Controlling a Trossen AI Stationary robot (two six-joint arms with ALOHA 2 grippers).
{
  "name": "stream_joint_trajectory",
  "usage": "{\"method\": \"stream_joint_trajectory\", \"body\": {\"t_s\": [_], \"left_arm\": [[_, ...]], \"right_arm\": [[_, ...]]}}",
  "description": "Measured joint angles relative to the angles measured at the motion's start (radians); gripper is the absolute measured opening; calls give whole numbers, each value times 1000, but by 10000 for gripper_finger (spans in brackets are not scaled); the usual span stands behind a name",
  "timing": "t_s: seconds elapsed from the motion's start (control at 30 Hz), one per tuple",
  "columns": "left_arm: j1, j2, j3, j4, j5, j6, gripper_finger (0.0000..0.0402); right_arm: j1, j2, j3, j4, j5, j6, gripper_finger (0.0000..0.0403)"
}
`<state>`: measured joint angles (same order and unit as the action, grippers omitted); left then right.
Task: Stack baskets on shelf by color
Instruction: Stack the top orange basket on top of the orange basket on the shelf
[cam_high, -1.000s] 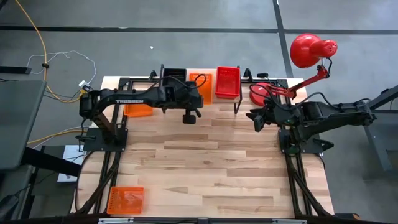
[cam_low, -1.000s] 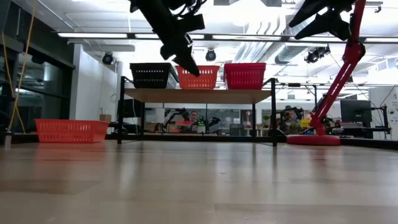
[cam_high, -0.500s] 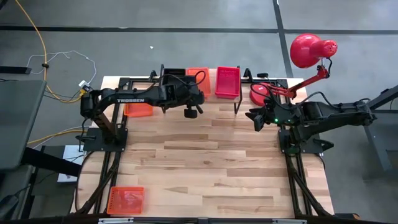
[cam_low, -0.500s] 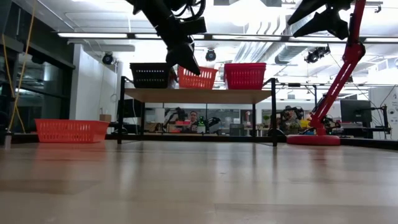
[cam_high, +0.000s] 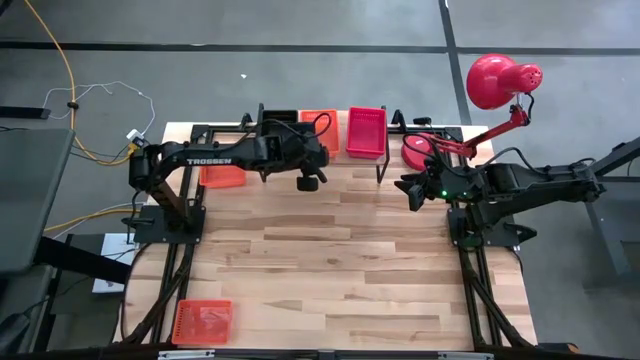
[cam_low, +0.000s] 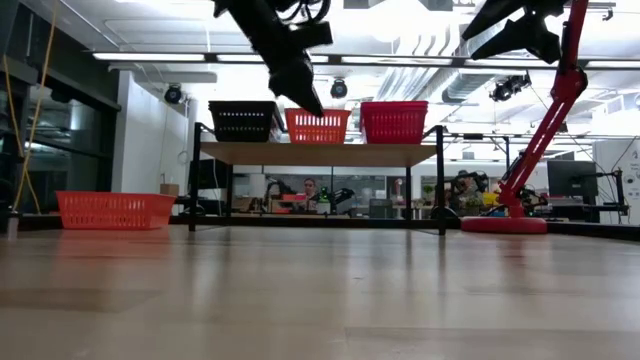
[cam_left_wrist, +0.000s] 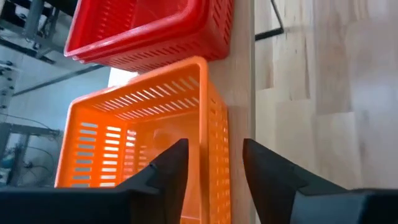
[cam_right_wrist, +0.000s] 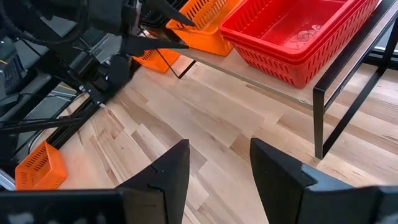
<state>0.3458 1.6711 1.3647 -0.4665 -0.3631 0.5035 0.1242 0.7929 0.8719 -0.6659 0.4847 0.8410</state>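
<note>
On the shelf (cam_low: 320, 153) at the table's far edge, baskets stand side by side on their bottoms: a black one (cam_low: 245, 121), an orange one (cam_low: 318, 126) and a stack of red ones (cam_low: 393, 122). My left gripper (cam_left_wrist: 214, 155) is open just above the orange basket (cam_left_wrist: 137, 137). One finger is inside the basket's near wall and one outside, and both are clear of it. My right gripper (cam_right_wrist: 217, 162) hangs open to the right of the shelf, above the table (cam_high: 412, 190), with nothing between its fingers.
An orange basket (cam_high: 222, 177) stands on the table left of the shelf, under my left arm. Another orange basket (cam_high: 203, 320) stands at the near left corner. A red desk lamp (cam_high: 495, 80) with its base (cam_high: 425, 150) stands at the far right. The table's middle is bare wood.
My left gripper has carried the orange basket a little toward the far edge and let go of it. The basket tipped on the way and now stands level on the shelf between the black and red ones. The gripper has risen slightly.
</note>
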Motion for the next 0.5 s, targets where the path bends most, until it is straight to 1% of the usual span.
{"method": "stream_joint_trajectory", "body": {"t_s": [0.17,0.33,0.4,0.5], "left_arm": [[-14,-1,95,-94,37,-103,160],[-62,-30,247,-256,118,-216,170],[-84,-64,278,-321,153,-272,170],[-128,-138,285,-366,182,-371,170]], "right_arm": [[0,0,0,0,1,0,156],[0,0,0,0,4,-3,156],[0,0,0,0,4,-3,156],[0,0,0,0,4,-3,156]]}}
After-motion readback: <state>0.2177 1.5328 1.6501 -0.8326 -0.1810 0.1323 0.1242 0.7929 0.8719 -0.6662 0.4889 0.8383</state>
